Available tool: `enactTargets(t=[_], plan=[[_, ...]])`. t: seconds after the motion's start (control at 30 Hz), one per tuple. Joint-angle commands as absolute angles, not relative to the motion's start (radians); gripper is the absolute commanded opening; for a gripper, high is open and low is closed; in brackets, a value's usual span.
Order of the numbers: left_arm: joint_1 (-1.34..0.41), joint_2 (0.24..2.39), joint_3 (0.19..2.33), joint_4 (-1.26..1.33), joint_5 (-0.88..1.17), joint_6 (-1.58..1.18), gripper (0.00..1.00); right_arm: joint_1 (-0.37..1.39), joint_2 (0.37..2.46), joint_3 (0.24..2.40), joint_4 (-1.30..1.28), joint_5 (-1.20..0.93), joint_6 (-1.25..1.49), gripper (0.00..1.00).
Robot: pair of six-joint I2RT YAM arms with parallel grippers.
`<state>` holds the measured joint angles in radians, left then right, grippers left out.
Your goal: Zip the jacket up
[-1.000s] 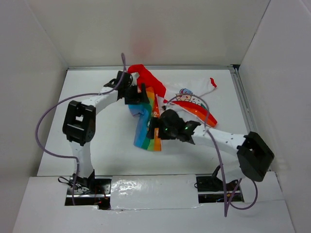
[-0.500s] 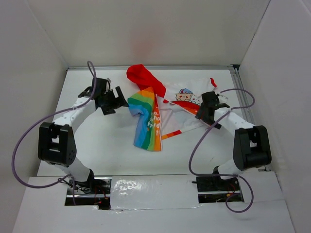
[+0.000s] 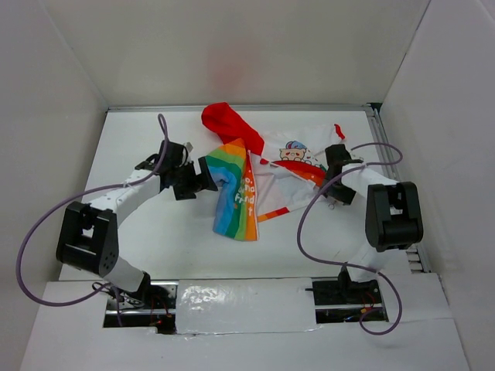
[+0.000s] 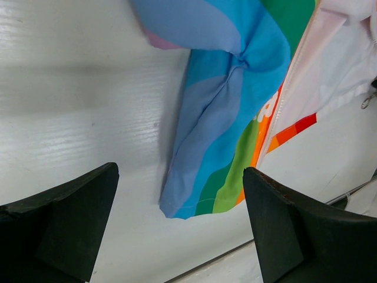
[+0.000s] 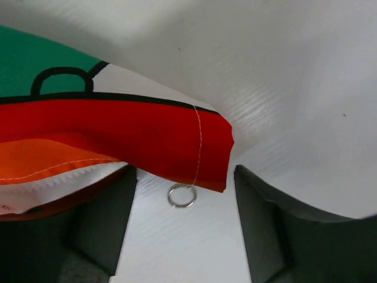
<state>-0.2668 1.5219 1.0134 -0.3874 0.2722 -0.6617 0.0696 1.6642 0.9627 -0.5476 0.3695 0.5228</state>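
The jacket (image 3: 267, 166) lies crumpled and unzipped on the white table, red hood (image 3: 222, 120) at the back, rainbow panel (image 3: 234, 197) on the left, white bear-print body on the right. My left gripper (image 3: 203, 179) is open and empty just left of the rainbow panel. In the left wrist view (image 4: 179, 236) the rainbow fabric (image 4: 227, 112) hangs ahead between the fingers, untouched. My right gripper (image 3: 330, 175) is open at the jacket's right edge. In the right wrist view (image 5: 185, 227) the red hem corner (image 5: 153, 144) and a small metal ring (image 5: 181, 196) lie between the fingers.
White walls enclose the table on three sides. A metal rail (image 3: 387, 166) runs along the right edge. Purple cables (image 3: 46, 224) loop from both arms over the table. A white taped ledge (image 3: 247, 297) fronts the arm bases.
The left gripper, which had pulled away to the left, has moved back right to the rainbow panel's edge. The right arm has folded in closer to the jacket's right edge. The jacket lies still.
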Motion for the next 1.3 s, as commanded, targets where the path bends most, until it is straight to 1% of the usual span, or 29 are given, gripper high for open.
enactTargets(t=[0.0, 0.03, 0.07, 0.13, 0.17, 0.23, 0.27, 0.3, 0.47, 0.7, 0.8, 0.87, 0.93, 0.97, 1.03, 1.07, 1.13, 1.2, 1.23, 1.27], plan=[[-0.281, 1.468, 0.994, -0.365, 0.259, -0.678, 0.99, 0.037, 1.681, 0.982, -0.54, 0.31, 0.511, 0.68], [-0.281, 1.457, 0.988, -0.361, 0.262, -0.677, 0.99, 0.035, 1.683, 0.977, -0.534, 0.295, 0.506, 0.63], [-0.281, 1.45, 0.979, -0.351, 0.268, -0.676, 0.99, 0.028, 1.68, 0.974, -0.519, 0.272, 0.499, 0.53], [-0.281, 1.437, 0.974, -0.347, 0.278, -0.675, 0.99, 0.025, 1.68, 0.973, -0.514, 0.262, 0.499, 0.43], [-0.281, 1.436, 0.973, -0.344, 0.279, -0.676, 0.99, 0.022, 1.677, 0.971, -0.517, 0.253, 0.499, 0.31], [-0.281, 1.422, 0.971, -0.344, 0.281, -0.675, 0.99, 0.023, 1.652, 0.956, -0.512, 0.245, 0.499, 0.21], [-0.281, 1.419, 0.969, -0.344, 0.282, -0.675, 0.99, 0.025, 1.638, 0.947, -0.503, 0.238, 0.491, 0.09], [-0.279, 1.416, 0.968, -0.342, 0.282, -0.675, 0.99, 0.026, 1.606, 0.939, -0.499, 0.192, 0.486, 0.0], [-0.281, 1.39, 0.954, -0.344, 0.282, -0.684, 0.99, 0.055, 1.456, 0.865, -0.453, 0.081, 0.479, 0.0], [-0.282, 1.326, 0.93, -0.356, 0.281, -0.698, 0.99, 0.15, 1.223, 0.767, -0.439, -0.052, 0.518, 0.0], [-0.284, 1.286, 0.911, -0.35, 0.294, -0.693, 0.99, 0.205, 1.129, 0.747, -0.425, -0.165, 0.555, 0.0], [-0.284, 1.27, 0.902, -0.347, 0.299, -0.692, 0.99, 0.279, 1.092, 0.736, -0.404, -0.277, 0.578, 0.0], [-0.282, 1.258, 0.902, -0.348, 0.307, -0.689, 0.99, 0.333, 1.08, 0.713, -0.364, -0.371, 0.61, 0.0], [-0.285, 1.256, 0.902, -0.354, 0.31, -0.687, 0.99, 0.388, 1.072, 0.704, -0.353, -0.459, 0.618, 0.0], [-0.285, 1.253, 0.902, -0.359, 0.311, -0.69, 0.99, 0.446, 1.071, 0.681, -0.324, -0.517, 0.655, 0.0], [-0.285, 1.255, 0.903, -0.367, 0.314, -0.689, 0.99, 0.503, 1.072, 0.675, -0.324, -0.518, 0.673, 0.0], [-0.287, 1.253, 0.904, -0.371, 0.314, -0.69, 0.99, 0.56, 1.109, 0.658, -0.334, -0.488, 0.701, 0.0], [-0.29, 1.253, 0.902, -0.368, 0.316, -0.69, 0.99, 0.627, 1.161, 0.666, -0.401, -0.43, 0.695, 0.0], [-0.288, 1.255, 0.902, -0.371, 0.318, -0.69, 0.99, 0.647, 1.211, 0.67, -0.429, -0.382, 0.696, 0.02], [-0.29, 1.253, 0.9, -0.373, 0.318, -0.689, 0.99, 0.673, 1.23, 0.689, -0.457, -0.277, 0.703, 0.08]])
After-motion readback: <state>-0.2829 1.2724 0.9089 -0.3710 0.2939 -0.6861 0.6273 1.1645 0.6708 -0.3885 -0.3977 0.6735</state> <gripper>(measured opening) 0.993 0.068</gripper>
